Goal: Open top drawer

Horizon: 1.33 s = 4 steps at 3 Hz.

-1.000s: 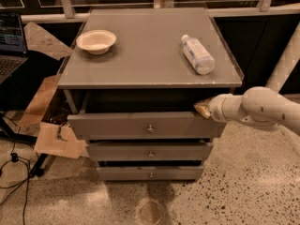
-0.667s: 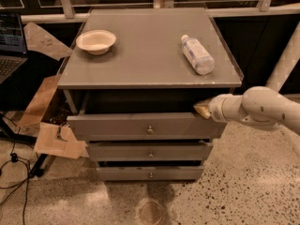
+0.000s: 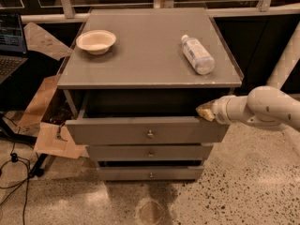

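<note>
The top drawer [image 3: 140, 131] stands partway out of the table [image 3: 150, 74], its wide grey front forward of the two narrower fronts below, a dark gap showing behind it. Its small round knob [image 3: 150, 134] sits at centre. My gripper [image 3: 205, 112] is at the drawer's 3 o'clock end, against the upper edge of the front panel; whether it is spread or closed I cannot tell. On the table top, a bowl [image 3: 96, 41] sits at 10 o'clock and a bottle [image 3: 198, 55] lies at 2 o'clock
</note>
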Each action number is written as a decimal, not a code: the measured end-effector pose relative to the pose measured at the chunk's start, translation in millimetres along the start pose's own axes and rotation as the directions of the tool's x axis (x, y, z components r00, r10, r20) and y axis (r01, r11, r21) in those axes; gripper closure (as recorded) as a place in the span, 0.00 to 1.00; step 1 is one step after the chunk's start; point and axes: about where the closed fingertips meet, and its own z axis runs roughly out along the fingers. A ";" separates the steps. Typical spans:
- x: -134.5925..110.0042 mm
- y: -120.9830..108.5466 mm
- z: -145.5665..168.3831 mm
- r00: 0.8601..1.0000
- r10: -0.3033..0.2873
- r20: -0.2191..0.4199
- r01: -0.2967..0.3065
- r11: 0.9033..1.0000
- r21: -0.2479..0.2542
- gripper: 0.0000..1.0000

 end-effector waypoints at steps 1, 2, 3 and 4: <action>0.0 0.0 0.0 1.000 0.000 0.000 0.000 1.000 0.000 1.00; 0.5 11.7 4.2 0.998 -0.055 -0.025 0.054 0.998 -0.038 1.00; 0.7 18.9 2.5 0.996 -0.086 -0.038 0.084 0.995 -0.061 1.00; 2.3 26.4 -0.1 0.992 -0.116 -0.049 0.112 0.990 -0.085 1.00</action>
